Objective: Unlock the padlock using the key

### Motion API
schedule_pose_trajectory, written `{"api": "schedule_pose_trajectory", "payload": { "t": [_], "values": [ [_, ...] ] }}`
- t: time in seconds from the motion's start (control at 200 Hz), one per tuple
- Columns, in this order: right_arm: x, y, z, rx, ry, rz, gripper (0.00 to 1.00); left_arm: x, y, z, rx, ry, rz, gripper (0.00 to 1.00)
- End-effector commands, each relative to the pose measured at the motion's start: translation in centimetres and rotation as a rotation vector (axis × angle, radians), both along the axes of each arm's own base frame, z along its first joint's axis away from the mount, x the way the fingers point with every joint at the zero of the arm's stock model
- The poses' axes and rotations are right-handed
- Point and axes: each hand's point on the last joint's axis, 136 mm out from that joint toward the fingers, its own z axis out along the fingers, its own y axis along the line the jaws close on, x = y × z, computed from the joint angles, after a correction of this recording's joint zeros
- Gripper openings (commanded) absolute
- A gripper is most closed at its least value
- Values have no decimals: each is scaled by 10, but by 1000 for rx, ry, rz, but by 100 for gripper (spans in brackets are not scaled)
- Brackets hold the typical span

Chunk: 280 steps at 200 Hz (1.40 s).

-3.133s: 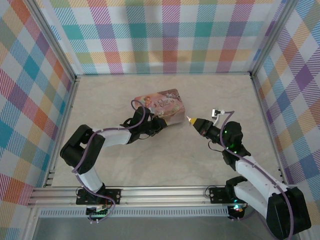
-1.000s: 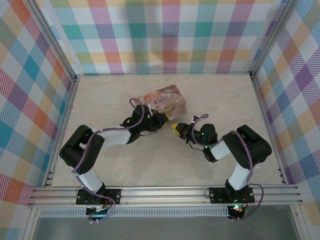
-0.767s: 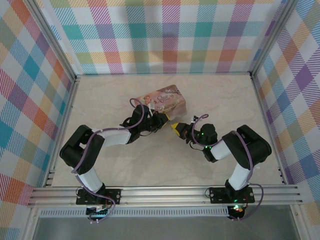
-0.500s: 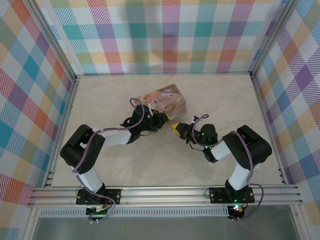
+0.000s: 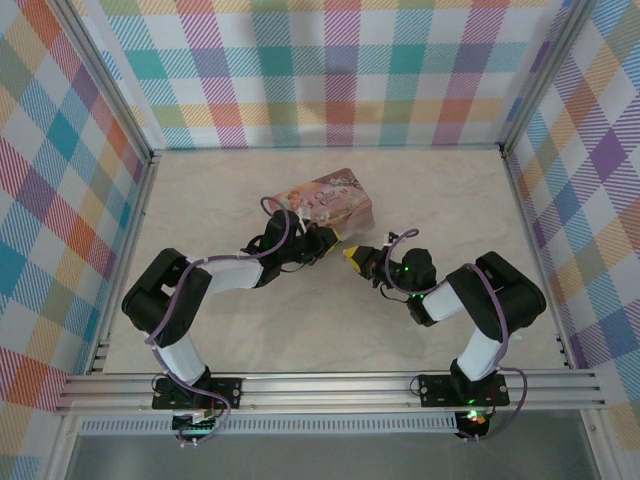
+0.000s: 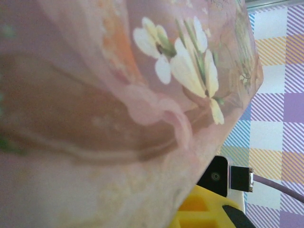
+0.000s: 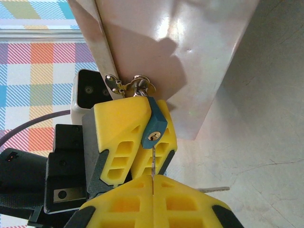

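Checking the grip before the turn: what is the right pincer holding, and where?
The right pincer holds the key by its head end, blade meeting the padlock.

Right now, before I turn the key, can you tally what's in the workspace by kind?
tin box: 1
padlock: 1
key: 1
grippers: 2, the left gripper and the right gripper
Total: 5
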Motion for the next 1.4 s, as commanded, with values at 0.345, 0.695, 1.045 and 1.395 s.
{"api": "schedule_pose_trajectory", "payload": {
  "t": [0.345, 0.695, 1.045, 1.395],
  "values": [
    [11, 3, 29, 43, -103, -23, 0, -5, -14, 18, -102, -29, -36, 8],
    [19, 7, 22, 41, -82, -26, 0, -8, -18, 22, -135, -35, -49, 8],
    [30, 11, 13, 97, 27, -44, 0, -9, -20, 35, -170, -55, -65, 6],
    [37, 11, 9, 188, 169, -78, 0, -13, -20, 38, -180, -63, -77, 6]
  ]
}}
